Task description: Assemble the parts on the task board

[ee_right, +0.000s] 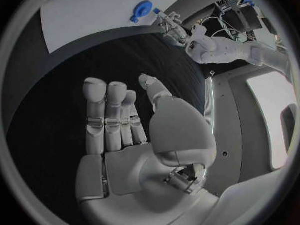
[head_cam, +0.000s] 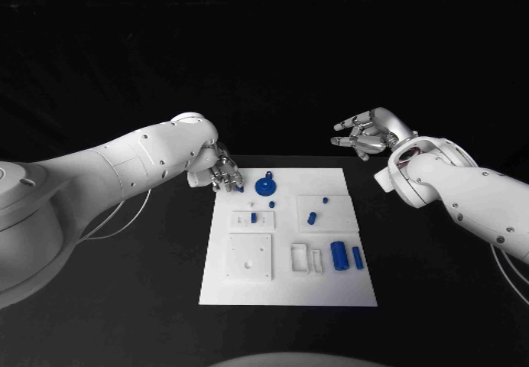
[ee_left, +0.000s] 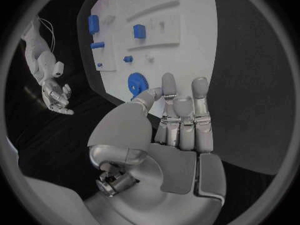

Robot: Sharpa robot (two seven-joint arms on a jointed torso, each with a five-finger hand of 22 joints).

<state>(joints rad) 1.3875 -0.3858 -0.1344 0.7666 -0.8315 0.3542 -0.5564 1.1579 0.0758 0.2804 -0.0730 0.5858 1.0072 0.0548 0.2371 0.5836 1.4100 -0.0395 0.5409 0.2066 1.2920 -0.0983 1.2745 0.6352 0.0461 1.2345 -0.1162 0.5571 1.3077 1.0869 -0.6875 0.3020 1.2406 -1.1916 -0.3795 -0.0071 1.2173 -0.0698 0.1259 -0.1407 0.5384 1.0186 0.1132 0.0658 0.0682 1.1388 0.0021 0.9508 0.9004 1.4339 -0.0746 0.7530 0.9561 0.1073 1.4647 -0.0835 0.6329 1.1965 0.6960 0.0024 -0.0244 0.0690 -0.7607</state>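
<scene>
The white task board (head_cam: 331, 287) lies in the middle of the black table. A round blue disc part (head_cam: 264, 185) sits near its far edge, and it also shows just past my left fingertips in the left wrist view (ee_left: 136, 83). Two blue cylinders (head_cam: 339, 255) lie side by side at the board's right. Small blue pieces (head_cam: 312, 217) stand in the raised plates. My left hand (head_cam: 224, 176) hovers at the board's far left corner, fingers curled, holding a tiny blue piece. My right hand (head_cam: 366, 134) hangs open above the table beyond the far right corner (ee_right: 125, 125).
A tiny blue piece (head_cam: 241, 189) is held in my left fingertips. Raised white plates (head_cam: 250, 256) and a slotted frame (head_cam: 307, 258) occupy the board's near half. Black table surrounds the board on all sides.
</scene>
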